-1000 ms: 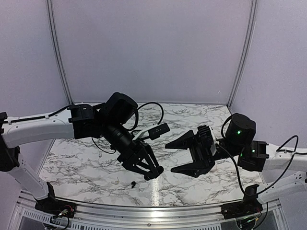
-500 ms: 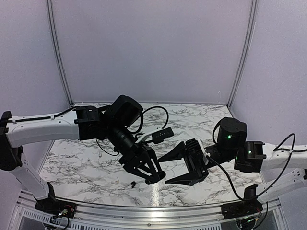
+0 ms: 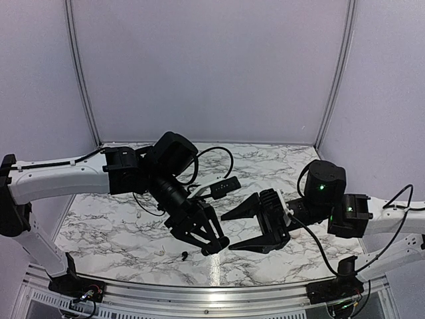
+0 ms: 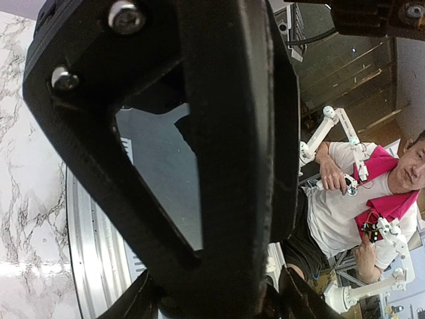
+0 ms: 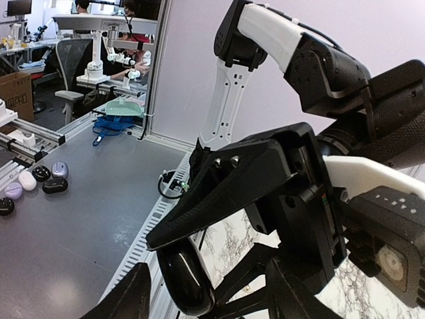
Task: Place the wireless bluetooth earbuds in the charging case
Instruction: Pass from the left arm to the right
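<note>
One tiny black earbud (image 3: 184, 254) lies on the marble table (image 3: 279, 166) near the front edge, just left of the left gripper's tip. A second, whitish earbud lies to its left, and a white case shows off the table at the left of the right wrist view. My left gripper (image 3: 211, 244) is held high over the table, shut on a glossy black rounded puck-like object (image 5: 182, 282), which shows between its fingers (image 5: 219, 199) in the right wrist view. My right gripper (image 3: 226, 233) is open and empty; its jaws face the left gripper's tip from the right, very close. The left wrist view is filled by a black finger (image 4: 219, 133).
The table's metal front rail (image 3: 212, 292) runs just below the earbud. The two arms nearly meet at front centre. A cable (image 3: 212, 156) loops over the left wrist. Purple walls (image 3: 212, 66) enclose the back and sides.
My right gripper has moved left and closed in on the left gripper's tip. My left gripper has shifted slightly right, still holding the black object. The earbud has not moved.
</note>
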